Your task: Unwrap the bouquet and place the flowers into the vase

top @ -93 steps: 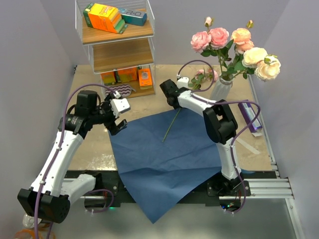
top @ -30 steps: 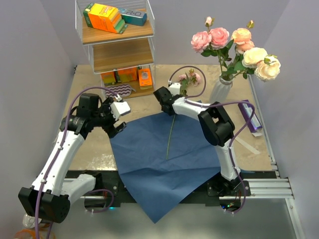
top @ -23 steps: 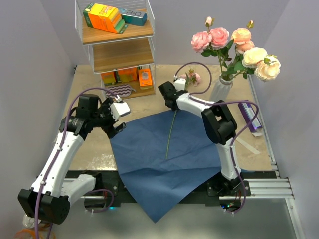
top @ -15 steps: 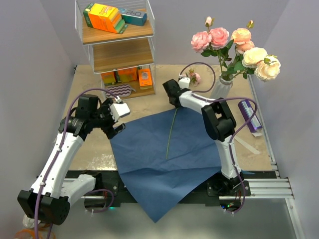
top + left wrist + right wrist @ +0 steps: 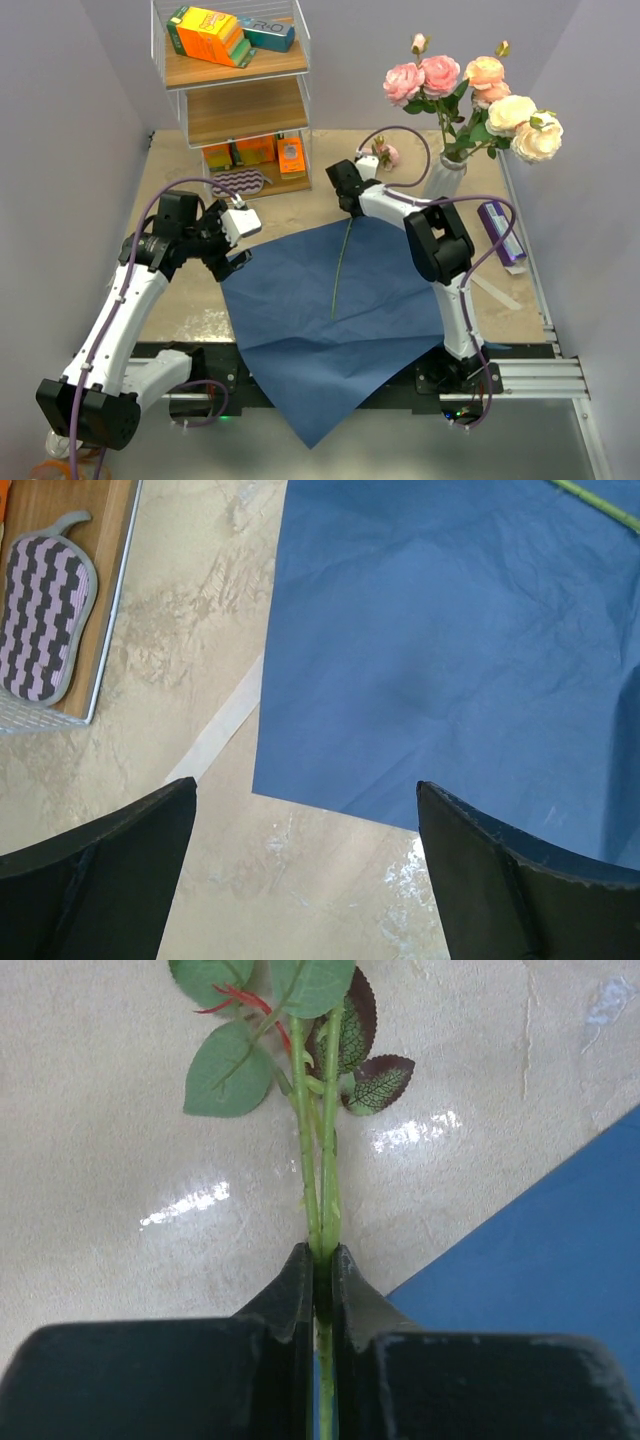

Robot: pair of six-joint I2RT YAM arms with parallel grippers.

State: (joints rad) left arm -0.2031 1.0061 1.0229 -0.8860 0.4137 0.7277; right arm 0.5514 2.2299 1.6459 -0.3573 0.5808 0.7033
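1. Right tool (image 5: 320,1265): its black fingers (image 5: 290,1295) are pressed together, pinching the thin stem of the single green-stemmed artificial rose (image 5: 313,1180). In the top view this tool (image 5: 352,200) sits upper middle of the frame, at the far edge of the paper.
2. Single green-stemmed artificial rose (image 5: 340,270): the stem runs down the frame across the paper. Its small pink bloom lies on the table above the right tool. In the right wrist view the green and dark-veined leaves (image 5: 232,1078) spread at the top of the frame.
3. Crumpled dark blue wrapping paper (image 5: 330,320): opened flat on the table in the lower centre, one corner hanging over the near edge. It fills the upper right of the left wrist view (image 5: 450,650) and the lower right of the right wrist view (image 5: 560,1250).
4. Left tool (image 5: 228,245): fingers (image 5: 100,870) spread wide and holding nothing, poised above the left corner of the paper, middle left of the frame.
5. Small white ribbed vase (image 5: 443,180): upright at upper right, holding pink, peach and cream roses (image 5: 470,90).
6. Beige marbled table (image 5: 100,1130).
7. Wire-and-wood shelf unit (image 5: 240,110): upper left, carrying coloured boxes.
8. Purple-and-grey striped pad (image 5: 40,620): on the lowest shelf board.
9. Purple box (image 5: 500,232): middle right.
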